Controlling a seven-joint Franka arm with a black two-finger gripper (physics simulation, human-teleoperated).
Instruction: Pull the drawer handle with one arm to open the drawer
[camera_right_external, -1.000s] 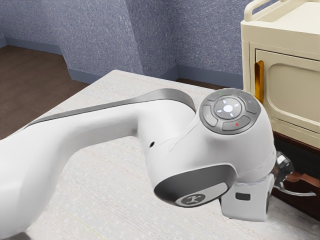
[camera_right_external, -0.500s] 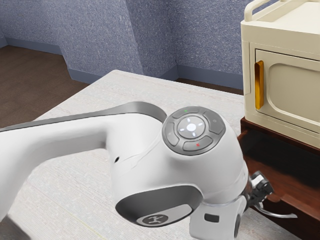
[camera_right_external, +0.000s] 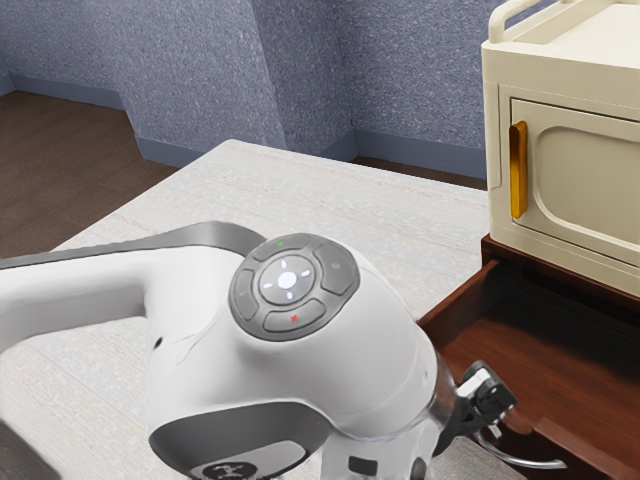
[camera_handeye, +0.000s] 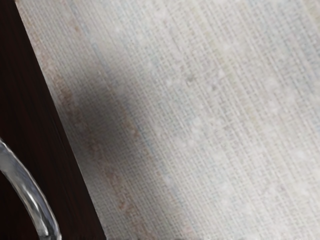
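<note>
Exterior view: the drawer (camera_right_external: 530, 350) is open, the gripper (camera_right_external: 490, 394) at its handle (camera_right_external: 527, 463). I can't tell if it's pinching. Best pull straight and slow, no twisting.

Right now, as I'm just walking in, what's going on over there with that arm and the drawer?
I'm opening the brown drawer under the cream cabinet. My gripper is down at its curved metal handle, though I can't tell how firmly it has hold. The drawer stands well out, with its inside in view. The cabinet's own door, with the gold handle, is shut.
</note>
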